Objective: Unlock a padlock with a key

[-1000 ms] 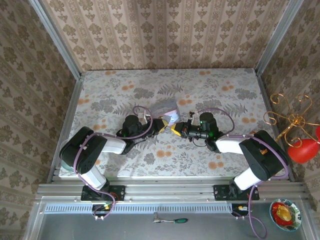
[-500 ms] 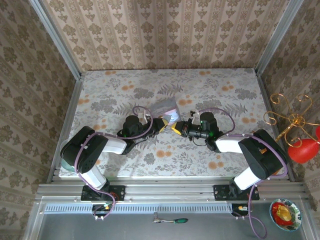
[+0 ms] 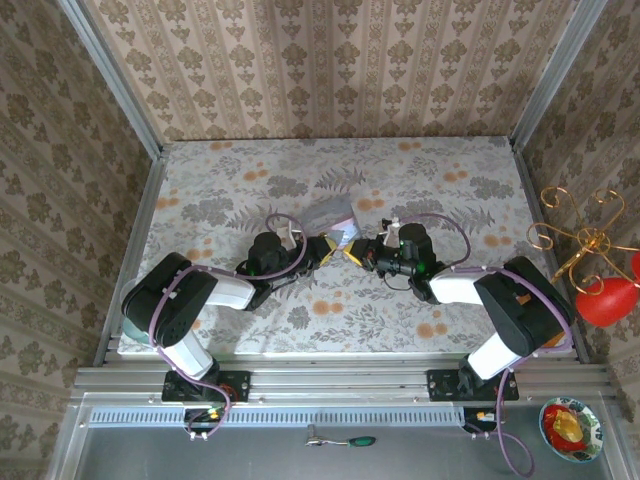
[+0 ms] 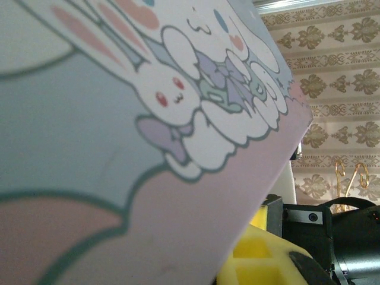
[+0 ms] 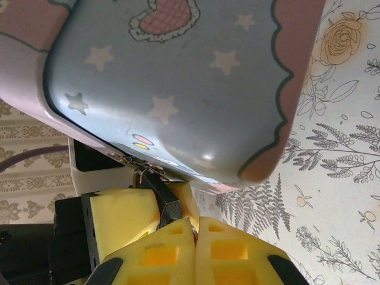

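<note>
Pointing its shackle [image 5: 140,173] at the tin [image 5: 178,89], the padlock [image 5: 163,205] slants lengthwise.

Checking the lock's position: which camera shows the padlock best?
The right wrist view: the dark padlock and its silvery shackle sit close up just under the tin. From the top it is too small to make out; the left wrist camera faces the tin's printed side, which hides it.

Over a grey floral-patterned tabletop [image 3: 450,190], the yellow-padded left gripper [image 3: 326,247] and the yellow-padded right gripper [image 3: 351,253] meet nose to nose, their tips almost touching, while a pale-blue and pink rectangular tin [image 3: 331,214] sits just beyond both tips, slightly nearer the left gripper.
</note>
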Robot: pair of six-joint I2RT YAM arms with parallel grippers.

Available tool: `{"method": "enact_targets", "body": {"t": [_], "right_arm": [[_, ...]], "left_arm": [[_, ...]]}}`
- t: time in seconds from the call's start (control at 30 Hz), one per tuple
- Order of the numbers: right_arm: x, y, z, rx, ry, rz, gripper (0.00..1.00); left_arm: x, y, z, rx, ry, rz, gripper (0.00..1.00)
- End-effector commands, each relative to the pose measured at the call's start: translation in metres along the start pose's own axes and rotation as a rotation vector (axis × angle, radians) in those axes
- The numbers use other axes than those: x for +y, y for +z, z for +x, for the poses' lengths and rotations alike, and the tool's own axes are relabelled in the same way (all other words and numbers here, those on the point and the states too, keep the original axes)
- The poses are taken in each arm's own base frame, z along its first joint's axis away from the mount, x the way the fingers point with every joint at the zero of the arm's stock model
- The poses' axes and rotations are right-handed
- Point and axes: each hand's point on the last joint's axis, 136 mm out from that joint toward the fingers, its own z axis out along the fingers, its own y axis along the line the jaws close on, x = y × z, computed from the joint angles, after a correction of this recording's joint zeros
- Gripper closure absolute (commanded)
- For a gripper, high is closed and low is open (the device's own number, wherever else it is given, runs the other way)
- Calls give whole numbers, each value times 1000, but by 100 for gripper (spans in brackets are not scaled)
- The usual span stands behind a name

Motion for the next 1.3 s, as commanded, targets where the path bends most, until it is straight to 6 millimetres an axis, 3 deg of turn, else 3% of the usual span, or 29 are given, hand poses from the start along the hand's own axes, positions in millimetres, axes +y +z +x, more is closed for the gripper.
{"method": "enact_targets", "body": {"t": [0.0, 0.23, 0.63, 1.27], "right_arm": [[23, 15, 11, 40, -39, -60, 100], [32, 24, 31, 76, -61, -65, 100], [21, 24, 49, 99, -65, -31, 100], [35, 31, 64, 123, -98, -52, 100]], "left_arm": [[-69, 8, 38, 160, 102, 230, 100], [-70, 10, 37, 154, 105, 227, 100], [-64, 8, 31, 137, 101, 210, 100], [-56, 8, 32, 144, 104, 182, 100]]}}
